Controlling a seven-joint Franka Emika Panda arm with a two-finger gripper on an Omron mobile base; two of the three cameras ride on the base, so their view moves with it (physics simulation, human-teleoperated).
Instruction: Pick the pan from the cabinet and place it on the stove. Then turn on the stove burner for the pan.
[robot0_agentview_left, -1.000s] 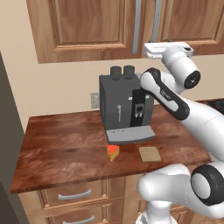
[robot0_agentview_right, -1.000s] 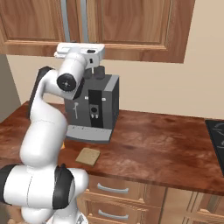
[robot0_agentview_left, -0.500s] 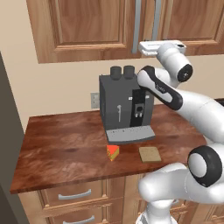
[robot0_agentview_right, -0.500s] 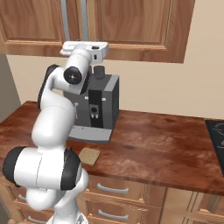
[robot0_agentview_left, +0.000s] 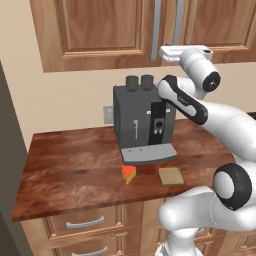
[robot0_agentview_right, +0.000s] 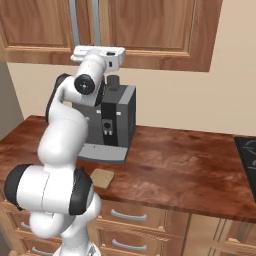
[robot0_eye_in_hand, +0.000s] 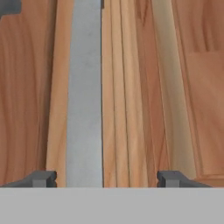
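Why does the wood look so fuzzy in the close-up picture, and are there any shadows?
Hand view: very close, so the cabinet door and its silver handle look soft and smeared. Left base view: the coffee machine casts only a faint shadow. Right base view: even light, no glare.

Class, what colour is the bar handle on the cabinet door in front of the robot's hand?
Silver-grey. The bar handle shows best in the hand view, running along the brown wooden cabinet door.

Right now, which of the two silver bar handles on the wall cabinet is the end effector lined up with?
The right-hand handle, on the right door. It stands between the open end effector fingertips; the left handle lies off to the side.
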